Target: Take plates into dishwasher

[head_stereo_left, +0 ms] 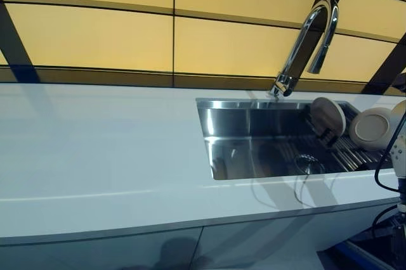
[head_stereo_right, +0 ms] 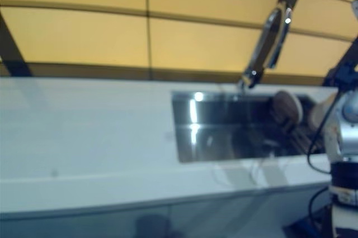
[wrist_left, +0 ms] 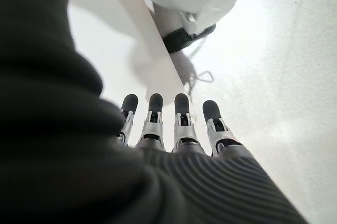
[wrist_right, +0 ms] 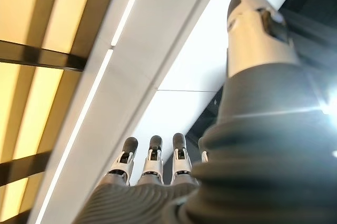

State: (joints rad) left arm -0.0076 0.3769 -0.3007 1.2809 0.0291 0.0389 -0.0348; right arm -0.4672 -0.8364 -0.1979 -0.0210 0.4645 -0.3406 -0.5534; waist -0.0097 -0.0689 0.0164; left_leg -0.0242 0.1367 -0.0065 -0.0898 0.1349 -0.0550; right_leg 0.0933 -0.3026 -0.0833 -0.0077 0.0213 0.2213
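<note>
Plates [head_stereo_left: 328,116] upright in sink [head_stereo_left: 254,149] rack | left hand [wrist_left: 179,124], right hand [wrist_right: 152,163]: fingers straight, empty

Left hand [wrist_left: 179,129]: fingers straight in a row, holding nothing. Right hand [wrist_right: 152,169]: fingers likewise extended, thumb apart, nothing held.

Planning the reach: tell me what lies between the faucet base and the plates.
In the left eye view, only the bare steel sink wall separates the faucet from the nearer of the plates.
</note>
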